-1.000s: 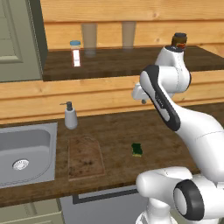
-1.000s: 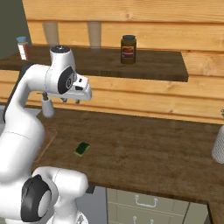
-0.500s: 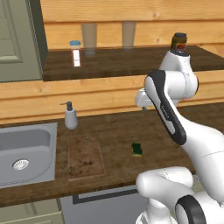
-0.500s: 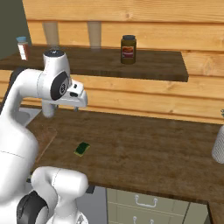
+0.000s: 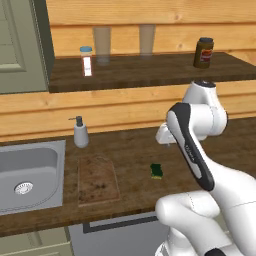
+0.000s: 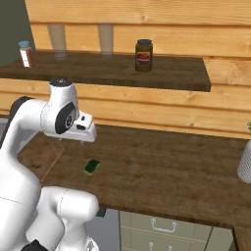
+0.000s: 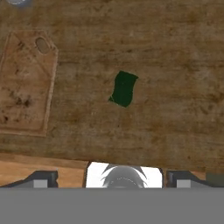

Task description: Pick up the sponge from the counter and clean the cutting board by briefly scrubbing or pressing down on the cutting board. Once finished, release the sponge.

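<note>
Nothing is done yet: the sponge lies untouched on the table beside the cutting board, and the fingers hang wide apart, holding nothing, high above it.

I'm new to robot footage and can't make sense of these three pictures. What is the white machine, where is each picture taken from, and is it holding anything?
The white machine is a robot arm in a simulated kitchen. Two pictures come from cameras behind it, one to its left and one to its right. The third looks down from a camera on its hand.

On the dark wooden counter lie a stained cutting board and, apart from it, a small green sponge. The hand view shows the same sponge below the hand, with nothing touching it. A sink and a soap dispenser sit at the left; a shelf above carries a jar and glasses. The arm holds nothing yet.
</note>
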You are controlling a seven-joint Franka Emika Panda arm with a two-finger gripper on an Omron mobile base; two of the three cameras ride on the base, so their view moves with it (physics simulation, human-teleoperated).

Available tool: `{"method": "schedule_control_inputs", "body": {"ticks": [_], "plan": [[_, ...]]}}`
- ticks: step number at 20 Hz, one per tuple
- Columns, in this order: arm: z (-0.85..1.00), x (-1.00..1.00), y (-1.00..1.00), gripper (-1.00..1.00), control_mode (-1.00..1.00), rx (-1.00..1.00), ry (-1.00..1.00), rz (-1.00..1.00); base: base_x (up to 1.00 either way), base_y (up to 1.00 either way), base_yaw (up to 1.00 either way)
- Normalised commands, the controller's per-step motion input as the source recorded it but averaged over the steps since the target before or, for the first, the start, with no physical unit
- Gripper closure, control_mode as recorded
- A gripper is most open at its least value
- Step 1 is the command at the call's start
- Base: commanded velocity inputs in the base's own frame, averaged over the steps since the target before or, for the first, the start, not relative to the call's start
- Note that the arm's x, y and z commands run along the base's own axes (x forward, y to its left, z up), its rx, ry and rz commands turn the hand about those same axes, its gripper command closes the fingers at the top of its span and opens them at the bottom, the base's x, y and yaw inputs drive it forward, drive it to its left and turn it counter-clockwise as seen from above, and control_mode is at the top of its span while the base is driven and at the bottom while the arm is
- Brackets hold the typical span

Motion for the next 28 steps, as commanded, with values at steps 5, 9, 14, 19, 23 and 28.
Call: {"method": "schedule_control_inputs", "body": {"ticks": [5, 9, 14, 19, 23, 28], "plan": [[-0.72, 0.18, 0.00, -1.00, -1.00, 0.00, 0.02, 0.00, 0.00, 0.00, 0.00], [-0.64, 0.24, 0.00, -1.00, -1.00, 0.00, -0.02, 0.00, 0.00, 0.00, 0.00], [-0.52, 0.34, 0.00, -1.00, -1.00, 0.00, 0.00, 0.00, 0.00, 0.00, 0.00], [-0.45, 0.49, 0.00, -1.00, -1.00, 0.00, 0.05, -0.04, 0.00, 0.00, 0.00], [-0.30, 0.32, 0.00, -1.00, -1.00, 0.00, 0.01, -0.04, 0.00, 0.00, 0.00], [-0.21, 0.33, 0.00, -1.00, -1.00, 0.00, 0.00, -0.07, 0.00, 0.00, 0.00]]}}
